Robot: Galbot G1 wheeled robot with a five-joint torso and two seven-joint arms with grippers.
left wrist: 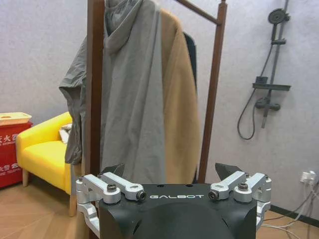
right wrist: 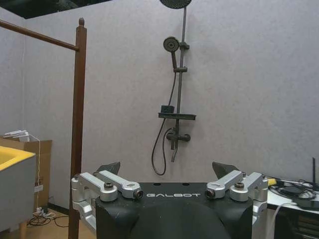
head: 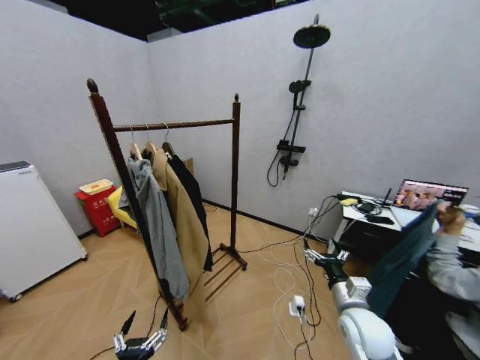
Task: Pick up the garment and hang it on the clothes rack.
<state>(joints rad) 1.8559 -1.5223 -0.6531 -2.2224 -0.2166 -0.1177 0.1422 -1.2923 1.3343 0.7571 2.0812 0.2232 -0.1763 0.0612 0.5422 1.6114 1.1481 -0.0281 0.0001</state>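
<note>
The clothes rack (head: 180, 124) of dark reddish wood stands ahead on the left, its posts also showing in the left wrist view (left wrist: 94, 74) and the right wrist view (right wrist: 77, 124). The black garment (head: 193, 202) hangs from the rail on a hanger, behind a tan coat (head: 184, 225) and a grey hooded jacket (head: 157, 225). In the left wrist view the garment is a dark strip (left wrist: 191, 55) behind the tan coat. My left gripper (head: 146, 322) is low in front of the rack's near post, open and empty (left wrist: 169, 172). My right gripper (head: 324, 257) is held out at the right, open and empty (right wrist: 167, 169).
A person at the right holds up a teal-green garment (head: 401, 259) beside a desk (head: 360, 214) with a laptop. Cables and a power strip (head: 296, 304) lie on the floor. A black shower pole (head: 300, 97), a white cabinet (head: 30, 225), a red box (head: 97, 210) and a yellow chair (head: 120, 208) line the walls.
</note>
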